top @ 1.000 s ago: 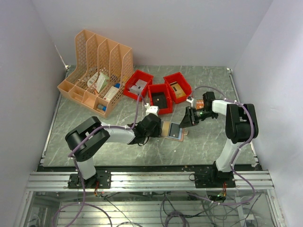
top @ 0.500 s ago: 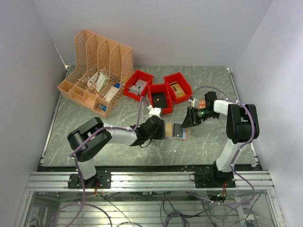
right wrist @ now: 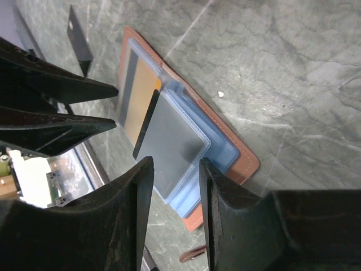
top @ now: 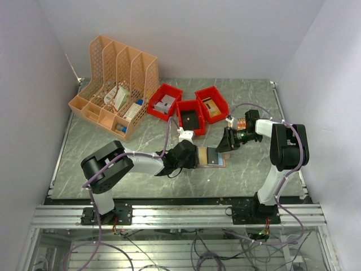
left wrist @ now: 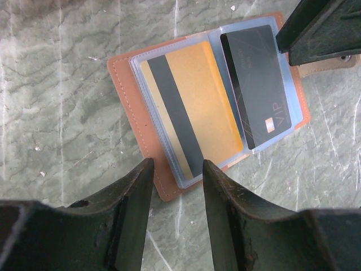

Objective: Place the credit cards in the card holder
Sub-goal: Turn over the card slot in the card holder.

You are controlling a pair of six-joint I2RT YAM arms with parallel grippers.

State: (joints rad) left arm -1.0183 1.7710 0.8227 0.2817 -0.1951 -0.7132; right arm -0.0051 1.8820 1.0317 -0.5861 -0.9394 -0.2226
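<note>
Left wrist view: the salmon-pink soft card holder (left wrist: 124,84) lies open and flat on the grey marbled table (left wrist: 56,56), just in front of both arms, its clear plastic sleeves facing up. The left sleeve holds a gold card (left wrist: 206,96) with a black stripe. The right sleeve holds a black card (left wrist: 256,84) printed "VIP" in pale letters beside a small light square.

The left gripper (left wrist: 176,166) hovers at the holder's near edge, its jaws a moderate gap apart with nothing clamped between them. The right gripper (right wrist: 175,164) sits over the far side by the black card, jaws likewise parted and closed on nothing.

Farther back stand three red plastic bins (top: 165,101): one holds a greyish box, the middle one something dark and flat, and the third a brownish packet. To their left an orange lattice file rack (top: 115,84) holds small boxes whose labels are too small to read.
</note>
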